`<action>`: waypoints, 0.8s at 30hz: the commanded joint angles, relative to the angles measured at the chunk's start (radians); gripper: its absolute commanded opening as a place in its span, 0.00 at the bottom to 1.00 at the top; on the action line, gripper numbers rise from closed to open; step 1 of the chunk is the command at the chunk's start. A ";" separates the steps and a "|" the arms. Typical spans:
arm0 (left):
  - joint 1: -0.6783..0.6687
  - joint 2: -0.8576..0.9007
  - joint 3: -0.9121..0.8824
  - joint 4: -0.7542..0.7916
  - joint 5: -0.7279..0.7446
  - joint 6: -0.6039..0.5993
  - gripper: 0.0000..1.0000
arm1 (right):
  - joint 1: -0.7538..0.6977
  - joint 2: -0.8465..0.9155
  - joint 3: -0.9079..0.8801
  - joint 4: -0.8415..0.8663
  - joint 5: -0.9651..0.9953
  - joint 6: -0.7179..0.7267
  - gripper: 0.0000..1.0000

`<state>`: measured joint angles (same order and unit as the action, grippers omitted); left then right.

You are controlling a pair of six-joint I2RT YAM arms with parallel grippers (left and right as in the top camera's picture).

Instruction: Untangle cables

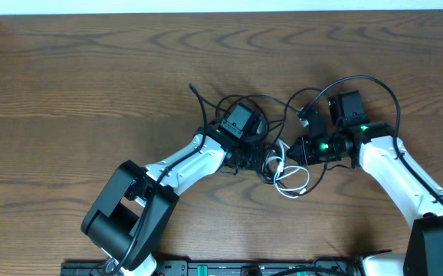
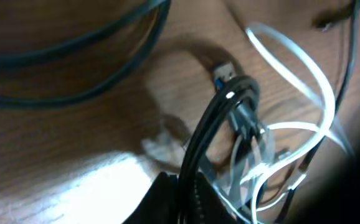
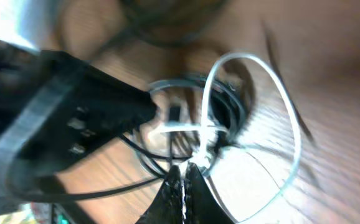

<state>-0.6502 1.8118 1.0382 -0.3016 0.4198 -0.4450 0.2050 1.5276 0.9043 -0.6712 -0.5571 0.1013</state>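
**Fig.** Untangling of cables, mid-grasp. In the overhead view both arms are seen to meet just right of frame centre, over a knot of cord on the wooden worktop (image 1: 91, 77).

The black cable (image 2: 220, 118) is spread in loose loops across the upper centre of the overhead view, w/ a bend of the left arm's own cable lying toward the upper left of the knot. The white cable (image 2: 298, 62) is coiled in small loops at the lower right of the knot, between the two arms.

- **Left claw** (image 2: 181, 196): narrow, clamped on several strands of the black cable. In the left wrist view these are seen to run as a bundle up from the claw to a loop beside a blue-tipped plug (image 2: 225, 70).
- **Right claw** (image 3: 184, 180): narrowed to nothing, w/ a white strand lying beyond the empty tips.

The two claws are near each other, w/ white loops threaded among the black strands between them.

**Hazards (judged):**
- If the claws are drawn apart as gripped, the crossing may be tightened rather than freed, since several black strands are held at once.
- The plug may be snagged in a white loop and dragged.
- A thin strand may be slipped from the left claw's tips under tension.
- Contact between the claws is possible, given little clearance.
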 commanded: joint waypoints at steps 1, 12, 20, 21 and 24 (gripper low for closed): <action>-0.001 -0.011 -0.003 0.012 -0.001 0.006 0.08 | -0.003 0.002 0.018 -0.021 0.079 0.017 0.09; -0.001 -0.208 0.038 0.050 0.069 0.005 0.08 | 0.052 0.002 0.017 -0.002 0.042 0.017 0.43; -0.001 -0.224 0.037 0.045 0.146 -0.005 0.07 | 0.090 0.002 0.017 0.081 0.043 0.034 0.47; -0.001 -0.224 0.037 0.041 0.146 -0.005 0.07 | 0.090 0.002 0.017 0.095 0.043 0.034 0.44; -0.001 -0.224 0.037 0.023 0.146 -0.005 0.07 | 0.090 0.002 0.017 0.134 0.084 0.074 0.16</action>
<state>-0.6510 1.5936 1.0500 -0.2676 0.5301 -0.4480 0.2874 1.5280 0.9043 -0.5564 -0.4976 0.1310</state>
